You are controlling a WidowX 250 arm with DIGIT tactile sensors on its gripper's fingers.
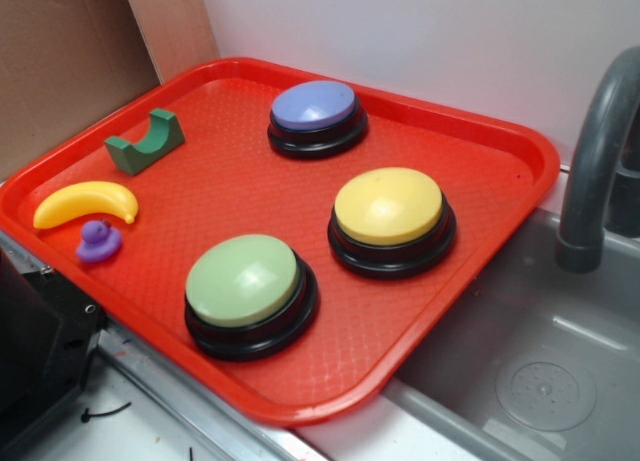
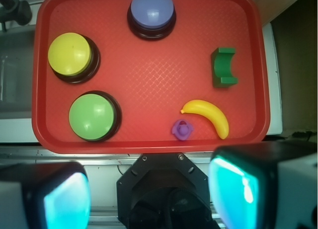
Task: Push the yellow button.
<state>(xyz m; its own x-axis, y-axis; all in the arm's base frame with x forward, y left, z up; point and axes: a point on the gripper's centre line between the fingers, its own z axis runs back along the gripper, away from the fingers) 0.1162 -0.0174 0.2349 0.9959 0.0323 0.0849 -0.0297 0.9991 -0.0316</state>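
your jaws (image 2: 149, 194) stand wide apart with nothing between them, hanging high above the near edge of the red tray (image 2: 149, 75), well clear of everything on it. the yellow button (image 1: 390, 209) sits on the tray's sink-side half, between the green button (image 1: 245, 284) and the purple-blue button (image 1: 316, 111), apart from both. across the tray you see a green arch block (image 1: 145, 144), a toy banana (image 1: 86, 202) and, just beside it, a small purple duck (image 1: 98, 243). a grey faucet (image 1: 597, 151) rises over the sink (image 1: 540, 371).
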